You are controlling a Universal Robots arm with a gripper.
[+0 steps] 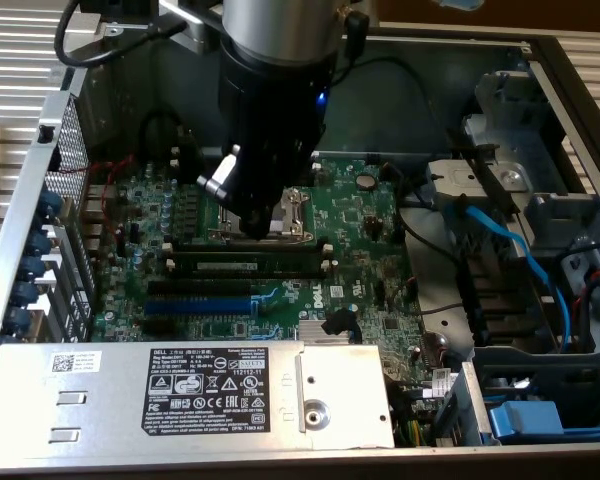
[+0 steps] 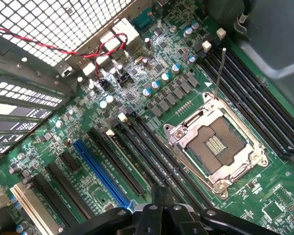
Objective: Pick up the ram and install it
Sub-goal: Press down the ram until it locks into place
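The ram [image 1: 248,264] is a long dark-green stick with a white label strip. It stands on edge in one of the black slots with white end clips, just in front of the CPU socket [image 1: 292,212]. In the wrist view the ram [image 2: 125,159] shows edge-on among the parallel black slots. My gripper [image 1: 268,222] hangs low over the board between the socket and the ram. Its black fingers are pressed together and hold nothing. The wrist view shows the shut gripper [image 2: 159,199] just above the slots.
The open metal CPU socket [image 2: 218,147] lies beside the slots, and a blue slot [image 2: 101,172] runs parallel farther out. A grey labelled cover [image 1: 210,385] spans the case front. Blue cables [image 1: 510,250] and drive bays stand at the exterior view's right, and a perforated case wall [image 1: 68,140] at its left.
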